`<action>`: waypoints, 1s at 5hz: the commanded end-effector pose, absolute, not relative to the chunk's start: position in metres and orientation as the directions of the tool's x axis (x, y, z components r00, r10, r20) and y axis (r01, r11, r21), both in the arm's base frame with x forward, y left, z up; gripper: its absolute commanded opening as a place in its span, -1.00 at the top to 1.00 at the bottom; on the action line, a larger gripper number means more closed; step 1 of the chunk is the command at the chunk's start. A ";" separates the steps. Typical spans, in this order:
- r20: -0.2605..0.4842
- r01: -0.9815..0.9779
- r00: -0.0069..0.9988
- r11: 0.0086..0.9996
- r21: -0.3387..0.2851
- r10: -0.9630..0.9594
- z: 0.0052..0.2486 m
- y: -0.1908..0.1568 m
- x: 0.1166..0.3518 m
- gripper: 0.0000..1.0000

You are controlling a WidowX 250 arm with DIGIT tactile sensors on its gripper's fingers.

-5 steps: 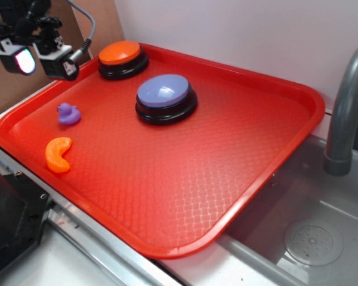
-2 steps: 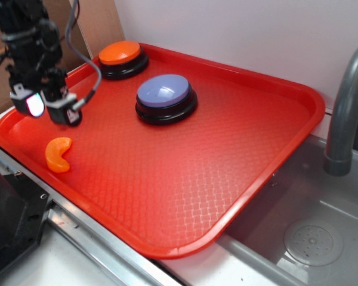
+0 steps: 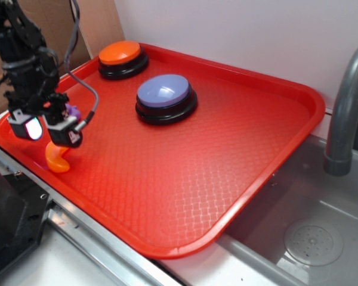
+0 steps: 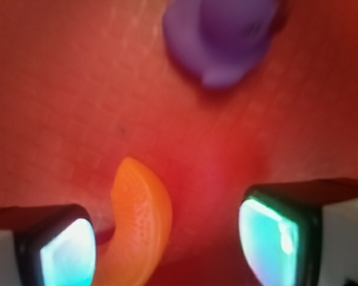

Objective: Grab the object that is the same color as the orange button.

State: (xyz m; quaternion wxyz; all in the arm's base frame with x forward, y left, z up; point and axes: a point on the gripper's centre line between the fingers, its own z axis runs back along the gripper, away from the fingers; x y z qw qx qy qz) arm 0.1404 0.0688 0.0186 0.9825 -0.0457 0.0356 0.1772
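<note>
Orange crescent piece (image 4: 138,226) lies on the red tray (image 3: 167,173), just beside the left fingertip. The gripper (image 4: 167,238) hangs over it, jaws apart, purple duck (image 4: 224,36) beyond.

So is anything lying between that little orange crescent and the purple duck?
No. In the wrist view, only bare red tray separates the glossy orange crescent-shaped plastic piece from the small purple duck.

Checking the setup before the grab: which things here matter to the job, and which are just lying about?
Job: orange button, orange crescent, tool, open over the crescent.
Lying about: purple duck, lavender button, red tray, faucet.
</note>
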 end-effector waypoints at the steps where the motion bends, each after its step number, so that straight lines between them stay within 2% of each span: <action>1: -0.067 -0.407 0.912 0.911 -0.057 0.404 0.007 0.069 0.138 -0.98; 2: -0.040 -0.442 0.897 0.894 -0.070 0.441 0.007 0.071 0.137 1.00; 5: -0.033 -0.468 0.884 0.881 -0.069 0.467 0.007 0.070 0.136 1.00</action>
